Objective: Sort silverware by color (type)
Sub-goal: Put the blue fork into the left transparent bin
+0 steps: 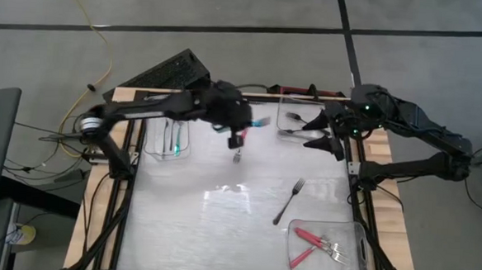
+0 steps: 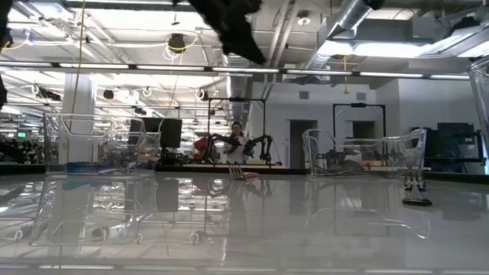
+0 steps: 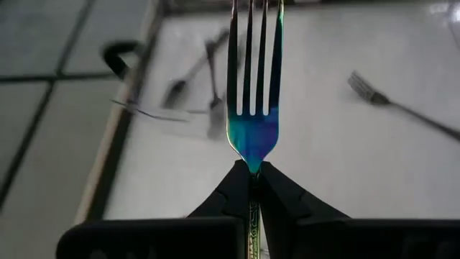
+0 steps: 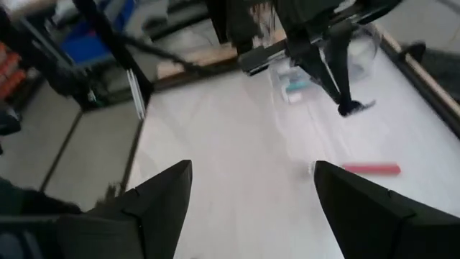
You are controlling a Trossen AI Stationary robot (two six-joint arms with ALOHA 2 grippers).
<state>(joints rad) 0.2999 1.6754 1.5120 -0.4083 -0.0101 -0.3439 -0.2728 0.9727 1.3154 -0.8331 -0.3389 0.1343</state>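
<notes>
My left gripper [image 1: 237, 139] hangs above the table's far middle, shut on a fork with iridescent blue tines [image 3: 253, 108]. My right gripper [image 1: 333, 144] waits open over the far right, its fingers [image 4: 154, 201] holding nothing. A black fork [image 1: 289, 201] lies flat on the table right of centre. Red-handled forks [image 1: 312, 238] lie in the near right tray [image 1: 359, 240]. Dark forks [image 1: 295, 120] lie in the far right tray, teal ones [image 1: 177, 144] in the far left tray [image 1: 154, 143]. My left gripper pinches the fork's neck [image 3: 253, 171], just behind the tines, between its two fingers [image 3: 284, 198]. The handle runs back along the gap between the fingers. The fork is lifted clear of the table, its tines pointing ahead of the gripper.
A red piece [image 4: 370, 169] lies on the table near the far edge. The middle and near left of the white tabletop [image 1: 195, 223] are bare. Cables and a black mesh-faced box lie beyond the far left corner.
</notes>
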